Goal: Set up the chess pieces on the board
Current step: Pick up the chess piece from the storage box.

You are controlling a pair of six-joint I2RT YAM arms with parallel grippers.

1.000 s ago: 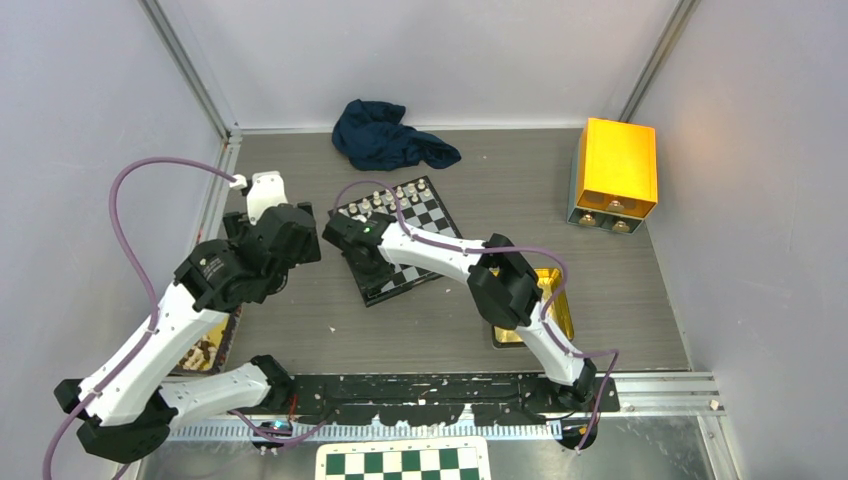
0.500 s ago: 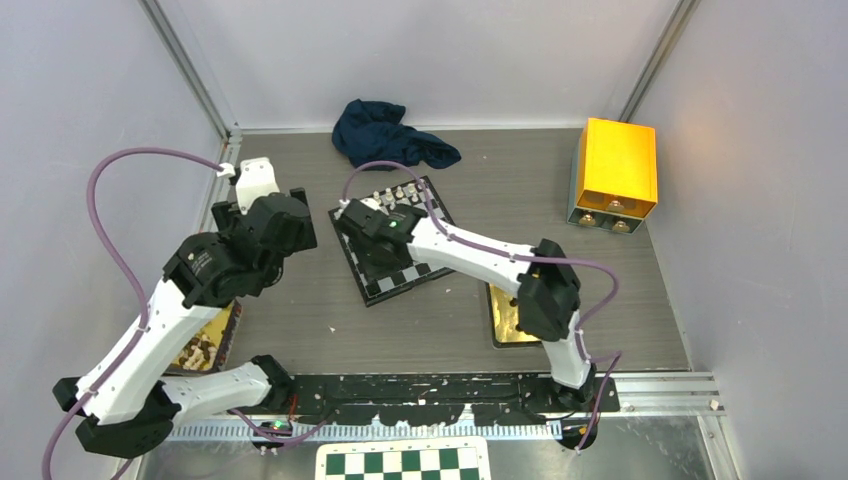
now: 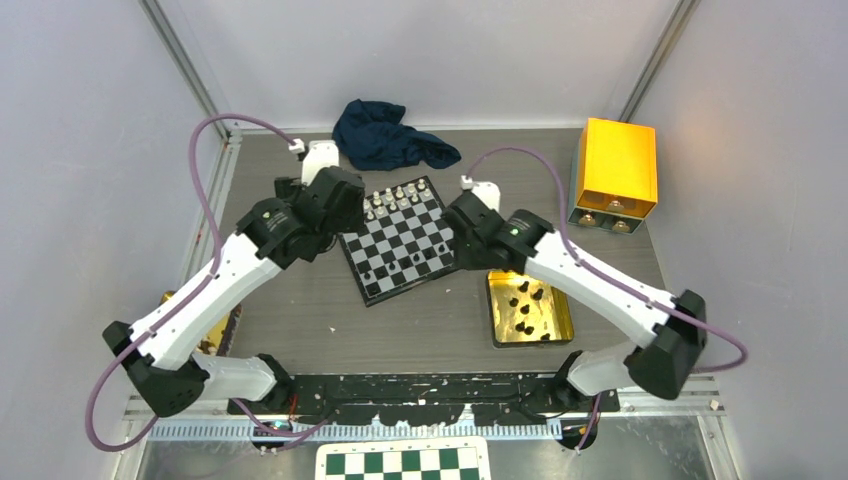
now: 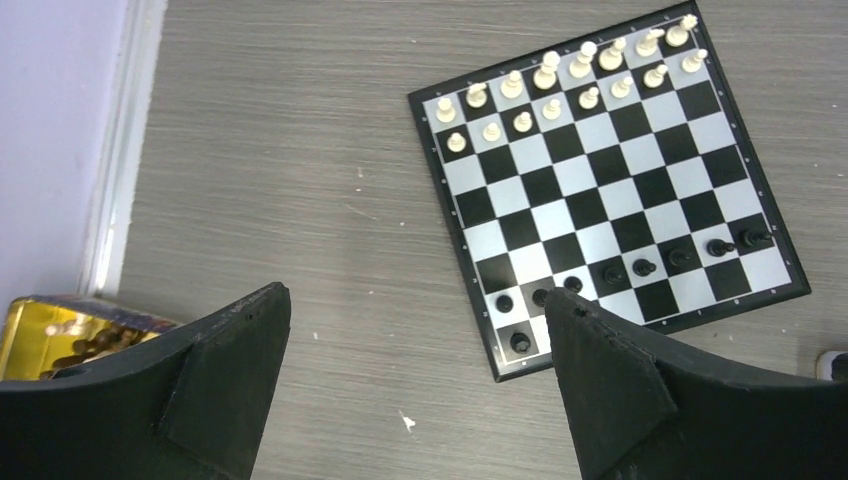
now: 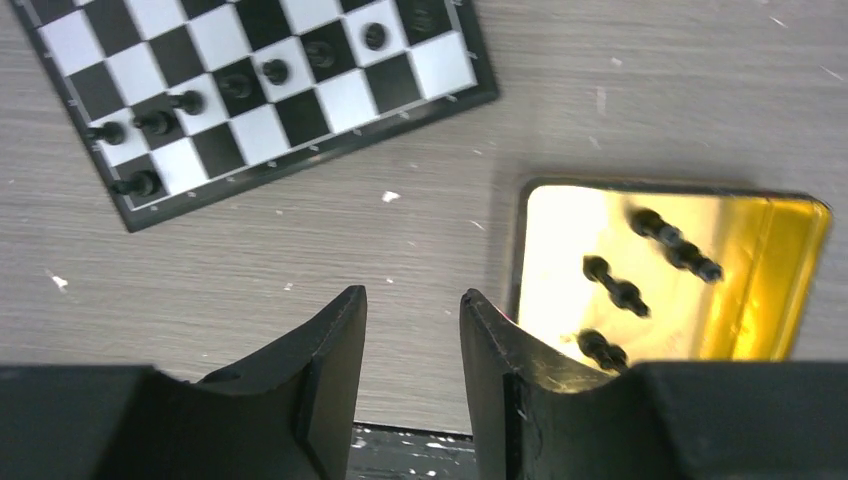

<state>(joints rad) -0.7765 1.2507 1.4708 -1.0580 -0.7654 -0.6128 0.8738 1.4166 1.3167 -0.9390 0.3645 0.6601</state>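
Observation:
The small black-and-white board (image 3: 405, 240) lies mid-table. White pieces (image 3: 398, 195) fill its two far rows, and several black pieces (image 3: 367, 275) stand along its near rows. My left gripper (image 3: 335, 212) hovers over the board's left far corner; in its wrist view it (image 4: 415, 310) is wide open and empty, with the board (image 4: 610, 180) ahead to the right. My right gripper (image 3: 466, 240) hovers just right of the board; in its wrist view it (image 5: 412, 300) is open and empty, between the board (image 5: 260, 90) and a gold tray (image 5: 560, 240) holding loose black pieces (image 5: 615, 290).
The gold tray (image 3: 556, 325) sits right of the board. A second gold tray (image 4: 50, 320) lies at the left wall. A blue cloth (image 3: 390, 135) is at the back and a yellow box (image 3: 612, 170) at the back right. A green-and-white board (image 3: 405, 462) lies off the near edge.
My right gripper has pulled off the board and swung to its right side, near the gold tray. My left gripper has moved from the left up to the board's left far corner.

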